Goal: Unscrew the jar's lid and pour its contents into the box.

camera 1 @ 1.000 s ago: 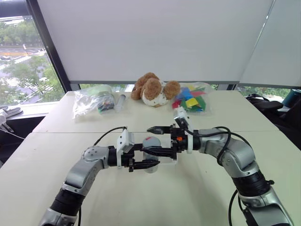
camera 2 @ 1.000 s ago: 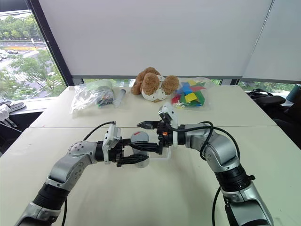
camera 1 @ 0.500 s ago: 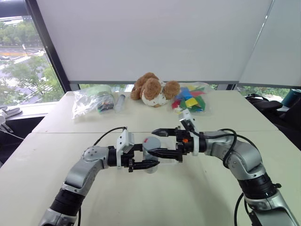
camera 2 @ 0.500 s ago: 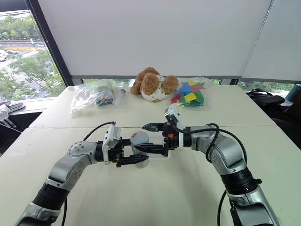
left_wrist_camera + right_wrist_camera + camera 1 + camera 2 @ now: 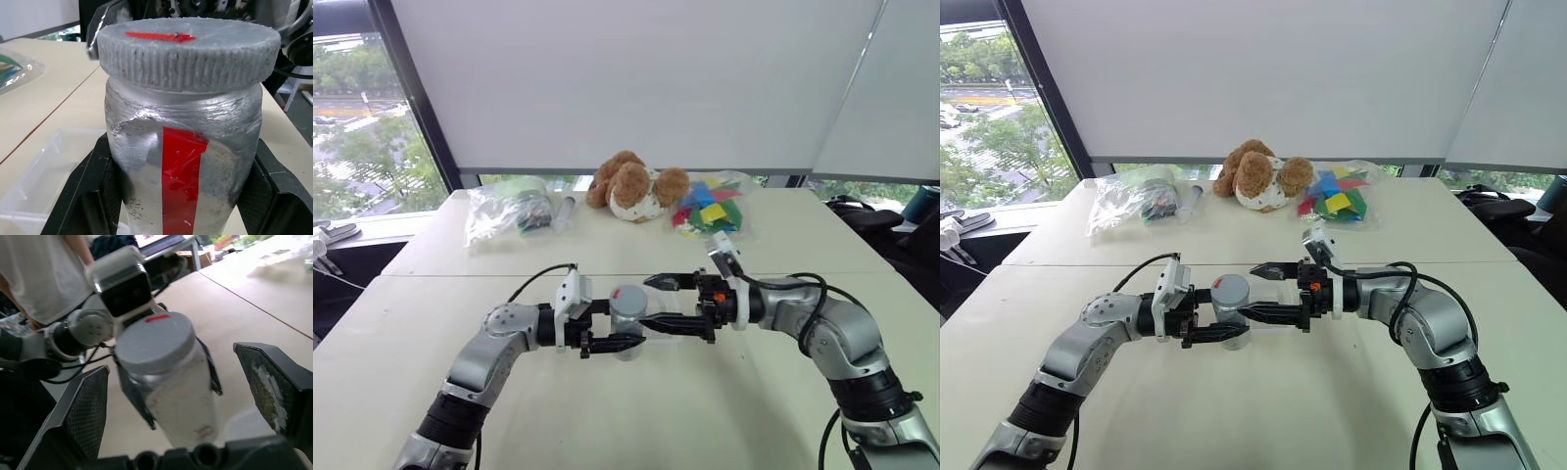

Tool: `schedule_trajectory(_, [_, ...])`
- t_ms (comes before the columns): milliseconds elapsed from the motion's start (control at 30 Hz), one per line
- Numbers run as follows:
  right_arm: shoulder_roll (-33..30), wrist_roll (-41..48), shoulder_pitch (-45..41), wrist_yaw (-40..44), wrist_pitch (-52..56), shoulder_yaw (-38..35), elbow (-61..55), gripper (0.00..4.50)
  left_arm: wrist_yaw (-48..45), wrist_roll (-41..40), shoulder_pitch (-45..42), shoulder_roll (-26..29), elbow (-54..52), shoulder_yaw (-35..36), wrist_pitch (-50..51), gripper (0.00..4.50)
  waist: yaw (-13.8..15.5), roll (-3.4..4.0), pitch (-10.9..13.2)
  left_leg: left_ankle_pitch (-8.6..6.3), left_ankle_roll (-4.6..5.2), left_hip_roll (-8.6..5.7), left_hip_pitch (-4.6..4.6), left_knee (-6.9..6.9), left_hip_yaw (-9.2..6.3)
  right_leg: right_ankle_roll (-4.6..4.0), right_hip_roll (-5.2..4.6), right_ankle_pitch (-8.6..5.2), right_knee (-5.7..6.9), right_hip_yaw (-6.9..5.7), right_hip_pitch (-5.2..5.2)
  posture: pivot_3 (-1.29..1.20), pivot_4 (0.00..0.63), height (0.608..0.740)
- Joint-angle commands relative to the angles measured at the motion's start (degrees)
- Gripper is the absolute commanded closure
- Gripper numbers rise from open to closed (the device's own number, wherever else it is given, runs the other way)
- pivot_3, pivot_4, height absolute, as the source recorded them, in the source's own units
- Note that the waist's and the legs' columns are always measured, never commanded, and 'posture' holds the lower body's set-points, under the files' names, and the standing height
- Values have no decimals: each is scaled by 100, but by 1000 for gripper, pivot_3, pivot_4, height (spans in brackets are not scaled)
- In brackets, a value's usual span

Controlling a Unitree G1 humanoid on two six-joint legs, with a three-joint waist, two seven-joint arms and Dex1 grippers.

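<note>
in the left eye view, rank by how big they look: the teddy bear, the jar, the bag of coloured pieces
1. teddy bear
2. bag of coloured pieces, close to the bear in apparent size, so the order is unsure
3. jar, smallest even though it sits nearer the camera, and partly hidden by the left gripper

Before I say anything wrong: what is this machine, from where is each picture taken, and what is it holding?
It is a humanoid robot with two arms. Two pictures come from cameras on its head, the two close ones from its wrists. The left gripper is shut on a silvery jar with a grey lid on. The right gripper is open beside the lid. A clear box lies beneath. Farther back on the table are a teddy bear, a bag of coloured pieces and another plastic bag.
</note>
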Motion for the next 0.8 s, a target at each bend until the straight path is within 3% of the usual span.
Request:
schedule_trajectory(33, [165, 8, -253, -218, -117, -131, -178, 68, -22, -69, -50, 24, -140, 94, -92, 2119, -5, 0, 0, 0, 0, 0, 1, 0, 0, 0, 1, 0, 0, 0, 0, 0, 150, 740])
schedule_trajectory(667, [603, -723, -612, -358, -380, 557, 18, 68, -10, -71, -56, 2, -149, 67, -47, 2119, 7, 0, 0, 0, 0, -1, -1, 0, 0, 0, 0, 0, 0, 0, 0, 0, 150, 740])
schedule_trajectory(733, [638, -739, -624, -349, -414, 545, 15, 584, -7, -73, -47, 8, -160, 70, -42, 2119, 7, 0, 0, 0, 0, -1, 0, 0, 0, 0, 0, 0, 0, 0, -1, 0, 150, 740])
schedule_trajectory(800, [669, -740, -638, -346, -434, 519, 13, 1454, -5, -73, -40, 15, -164, 70, -37, 2119, 4, 0, 0, 0, 0, -1, 0, 0, 0, 0, 0, 0, 0, 0, -1, 0, 150, 740])
